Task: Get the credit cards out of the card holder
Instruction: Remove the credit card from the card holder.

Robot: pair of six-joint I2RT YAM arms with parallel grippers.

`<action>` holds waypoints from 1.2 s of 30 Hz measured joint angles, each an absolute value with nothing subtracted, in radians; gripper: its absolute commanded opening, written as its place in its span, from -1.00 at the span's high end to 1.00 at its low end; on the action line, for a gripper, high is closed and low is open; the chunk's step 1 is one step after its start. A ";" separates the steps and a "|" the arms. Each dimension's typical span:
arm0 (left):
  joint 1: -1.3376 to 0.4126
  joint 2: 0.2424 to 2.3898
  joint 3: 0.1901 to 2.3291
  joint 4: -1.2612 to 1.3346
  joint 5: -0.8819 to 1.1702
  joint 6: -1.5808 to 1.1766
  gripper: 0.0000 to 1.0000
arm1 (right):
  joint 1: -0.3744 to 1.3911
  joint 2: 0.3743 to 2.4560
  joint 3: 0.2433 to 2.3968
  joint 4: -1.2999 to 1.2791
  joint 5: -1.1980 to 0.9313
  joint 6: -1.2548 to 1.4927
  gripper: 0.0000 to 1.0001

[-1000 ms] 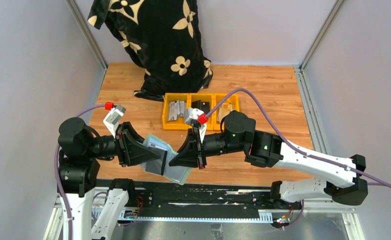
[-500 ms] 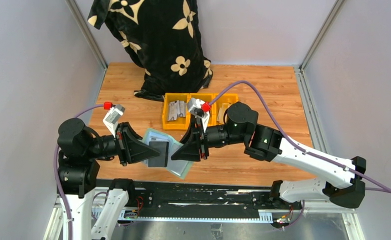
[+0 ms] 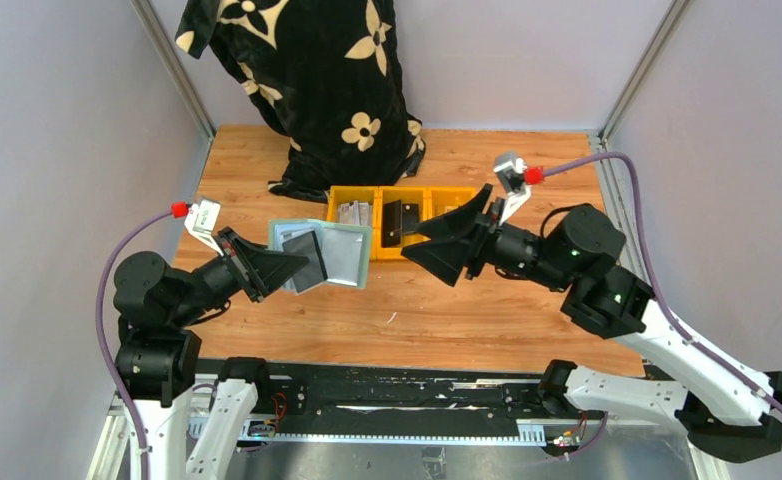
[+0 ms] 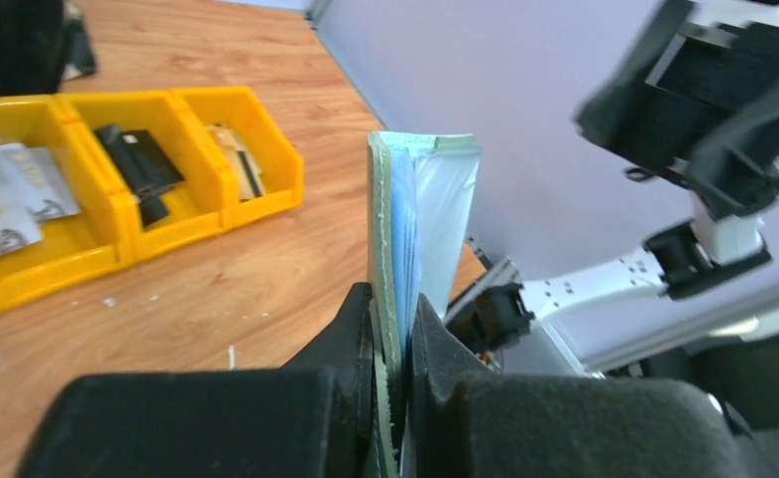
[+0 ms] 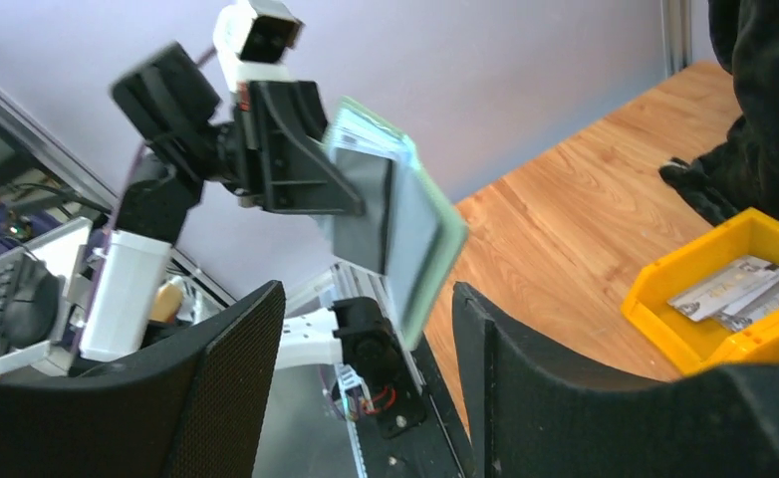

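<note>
Sage-green folding card holder (image 3: 339, 262) is held up above the wooden table (image 3: 467, 310) in the overhead view. It is spread open with its pale inside showing, just in front of the yellow plastic bins (image 3: 404, 190). A flat dark card (image 3: 310, 258) sits in it near my left claw (image 3: 285, 268), and the right claw (image 3: 437, 240) hangs apart from it on the other side. From the left wrist, the left claw (image 4: 393, 311) is pinched tight on the edge of the card holder (image 4: 397, 219), which stands upright between the fingers. From the right wrist, the right claw (image 5: 366, 294) gapes wide with nothing in it; the card holder (image 5: 427, 234) and dark card (image 5: 361, 214) are ahead, untouched. I'd bring the right claw in flat with the card's plane, pinch only the card's free edge, and draw it along the pocket while the left grip braces.
</note>
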State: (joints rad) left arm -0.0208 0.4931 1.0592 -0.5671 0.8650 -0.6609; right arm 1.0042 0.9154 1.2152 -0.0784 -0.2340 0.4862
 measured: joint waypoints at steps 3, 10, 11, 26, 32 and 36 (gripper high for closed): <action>-0.021 0.495 1.058 -0.593 0.802 -0.641 1.00 | 1.004 0.887 1.199 -0.043 -0.236 0.518 -0.21; -0.021 0.495 1.019 -0.606 0.773 -0.639 1.00 | 1.038 1.074 1.198 0.113 -0.429 0.610 -0.19; -0.021 0.495 1.014 -0.608 0.773 -0.640 1.00 | 1.048 1.113 1.198 0.121 -0.449 0.615 -0.19; -0.020 0.464 0.973 -0.462 0.920 -0.767 1.00 | 1.067 1.270 1.185 0.220 -0.526 0.686 -0.25; -0.014 0.452 0.967 -0.380 0.957 -0.837 0.97 | 1.071 1.270 1.182 0.271 -0.536 0.714 0.06; -0.014 0.438 0.953 -0.362 0.962 -0.851 0.85 | 1.072 1.290 1.182 0.323 -0.559 0.750 0.48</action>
